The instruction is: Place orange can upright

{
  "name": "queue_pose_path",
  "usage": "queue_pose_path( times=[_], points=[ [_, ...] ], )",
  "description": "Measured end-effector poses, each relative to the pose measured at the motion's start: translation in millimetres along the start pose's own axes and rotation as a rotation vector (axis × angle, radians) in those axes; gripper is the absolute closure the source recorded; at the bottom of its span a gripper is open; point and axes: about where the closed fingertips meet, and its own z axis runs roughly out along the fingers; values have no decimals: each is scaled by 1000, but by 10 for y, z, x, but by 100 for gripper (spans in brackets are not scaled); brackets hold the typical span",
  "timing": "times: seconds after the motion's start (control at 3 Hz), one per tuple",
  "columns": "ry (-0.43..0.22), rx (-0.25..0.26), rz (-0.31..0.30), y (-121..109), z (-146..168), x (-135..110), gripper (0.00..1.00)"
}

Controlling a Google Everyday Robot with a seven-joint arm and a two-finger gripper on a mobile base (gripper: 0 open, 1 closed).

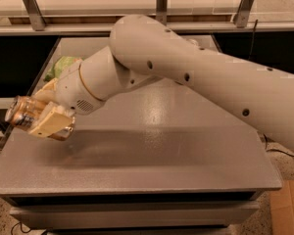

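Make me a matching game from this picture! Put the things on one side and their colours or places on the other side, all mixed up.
Things:
1. orange can
2. gripper
3. table
4. green crumpled thing

Descriptions:
A. grey and flat, under the white arm
B. shiny, lying on its side in the air at the table's left edge
C. at the back left, partly hidden behind the arm
D. tan fingers clamped around the can

Right pairs: 1-B, 2-D, 3-A, 4-C
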Motion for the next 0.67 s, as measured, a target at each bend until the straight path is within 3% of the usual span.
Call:
queue_pose_path(
  times=[0.67],
  points=[
    [-159, 73, 24, -78, 111, -25, 100]
  ],
)
